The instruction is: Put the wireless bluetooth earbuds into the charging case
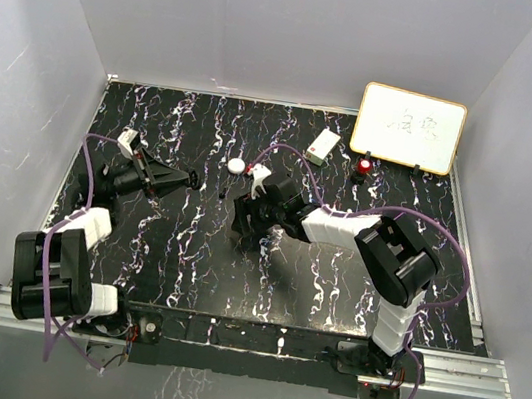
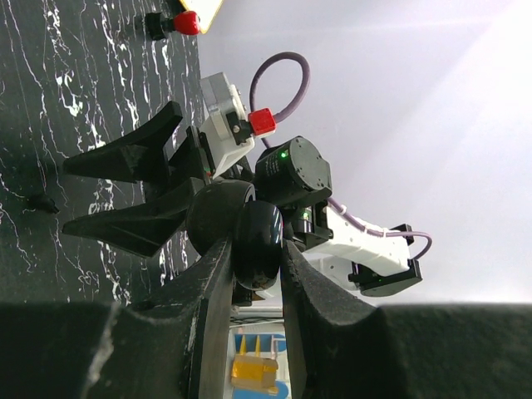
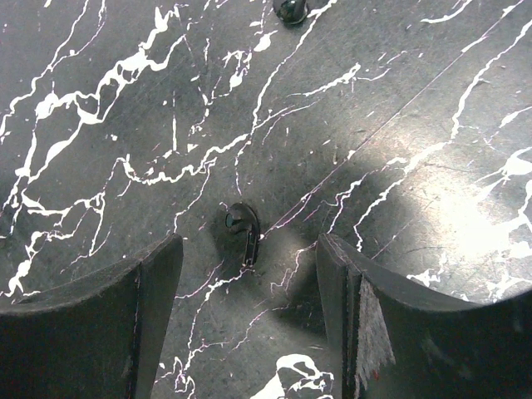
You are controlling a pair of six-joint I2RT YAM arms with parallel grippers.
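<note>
My left gripper [image 1: 184,180] is shut on a black round charging case [image 1: 195,180], held well above the table at the left. In the left wrist view the fingers [image 2: 212,274] pinch the case [image 2: 259,224] edge-on. My right gripper [image 1: 246,219] is open and points down at mid-table. In the right wrist view a black earbud [image 3: 237,220] lies on the marble between the spread fingers of the right gripper [image 3: 248,249], untouched. A second small black piece [image 3: 289,8] lies further off. A tiny black piece [image 1: 219,192] lies between the grippers. No white earbuds are clearly visible.
A white round puck [image 1: 238,166] sits behind the right gripper. A white rectangular device [image 1: 322,146], a red-topped black object [image 1: 364,164] and a whiteboard [image 1: 409,128] stand at the back right. White walls close in the table.
</note>
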